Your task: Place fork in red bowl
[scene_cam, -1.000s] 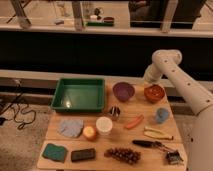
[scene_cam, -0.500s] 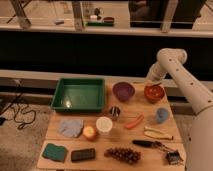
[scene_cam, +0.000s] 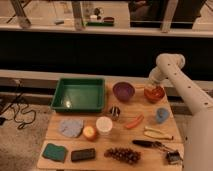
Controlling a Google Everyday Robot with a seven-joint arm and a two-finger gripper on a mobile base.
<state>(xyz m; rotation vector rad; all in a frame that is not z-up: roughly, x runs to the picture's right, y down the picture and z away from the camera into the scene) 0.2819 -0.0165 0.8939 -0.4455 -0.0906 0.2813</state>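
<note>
The red bowl (scene_cam: 154, 94) stands at the back right of the wooden table, just right of the purple bowl (scene_cam: 123, 91). My white arm comes in from the right and bends down to it. The gripper (scene_cam: 151, 84) hangs right over the bowl's back-left rim and is shut. I cannot make out the fork; it is hidden by the gripper or sits in the bowl.
A green tray (scene_cam: 80, 94) fills the back left. Toward the front lie an orange carrot (scene_cam: 133, 122), a blue object (scene_cam: 161, 115), a white cup (scene_cam: 104, 124), a yellowish utensil (scene_cam: 157, 133), a black-handled utensil (scene_cam: 147, 144), grapes (scene_cam: 122, 155), a green sponge (scene_cam: 55, 151) and a grey-blue cloth (scene_cam: 71, 126).
The arm's wrist has shifted slightly and come lower over the red bowl. Nothing else on the table has moved.
</note>
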